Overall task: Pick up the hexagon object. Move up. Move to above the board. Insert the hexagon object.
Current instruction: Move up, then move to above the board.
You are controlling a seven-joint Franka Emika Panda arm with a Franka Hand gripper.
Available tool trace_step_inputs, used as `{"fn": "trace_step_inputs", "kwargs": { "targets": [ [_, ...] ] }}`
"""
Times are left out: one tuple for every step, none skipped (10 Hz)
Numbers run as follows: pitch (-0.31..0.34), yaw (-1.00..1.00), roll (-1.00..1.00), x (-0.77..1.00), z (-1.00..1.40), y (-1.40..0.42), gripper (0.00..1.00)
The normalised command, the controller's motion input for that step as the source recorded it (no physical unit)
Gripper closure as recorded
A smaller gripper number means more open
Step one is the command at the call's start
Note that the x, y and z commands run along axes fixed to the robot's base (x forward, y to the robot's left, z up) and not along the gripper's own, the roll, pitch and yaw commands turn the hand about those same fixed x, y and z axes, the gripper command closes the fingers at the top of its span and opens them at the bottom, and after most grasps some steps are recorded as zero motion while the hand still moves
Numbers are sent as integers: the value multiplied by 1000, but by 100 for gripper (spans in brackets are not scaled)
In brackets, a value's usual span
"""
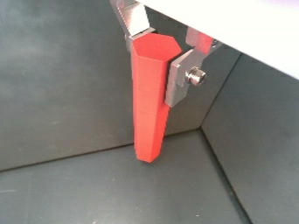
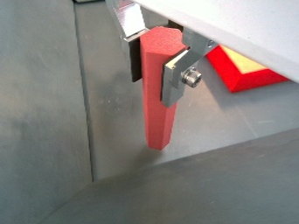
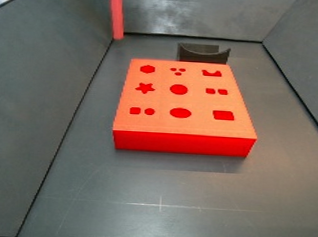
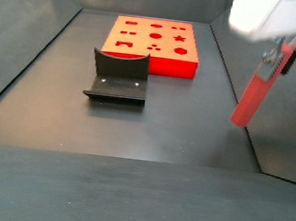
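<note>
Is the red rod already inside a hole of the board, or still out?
Out. The gripper holds the rod upright in the air, away from the board.

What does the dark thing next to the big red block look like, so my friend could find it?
Start at the board, the big flat red block with shape holes in its top. Right beside one of its edges stands the fixture, a small dark L-shaped bracket on a base plate. It is the only dark piece; the hexagon object, a slim red rod, hangs in the hand, off the floor.
</note>
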Motion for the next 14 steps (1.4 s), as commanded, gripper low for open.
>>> {"fn": "trace_step_inputs", "kwargs": {
  "targets": [
    [47,-20,50,-24,269,11,100],
    [-221,20,-310,682,862,1000,100],
    [-153,13,-323,652,709,987,100],
    [-75,-1,-338,498,503,835,100],
    [-24,-14,-316,347,279,684,100],
    [6,-21,-265,235,102,548,100],
    [27,-26,-234,158,49,417,100],
    [40,-31,-211,104,56,285,100],
    [47,-34,-206,70,32,97,100],
    [167,-1000,63,238,214,-1000,100],
    [171,-1000,82,236,215,-1000,100],
    [174,-1000,106,234,218,-1000,100],
    [168,-1000,104,230,220,-1000,100],
    [164,-1000,95,231,220,-1000,100]
  ]
}}
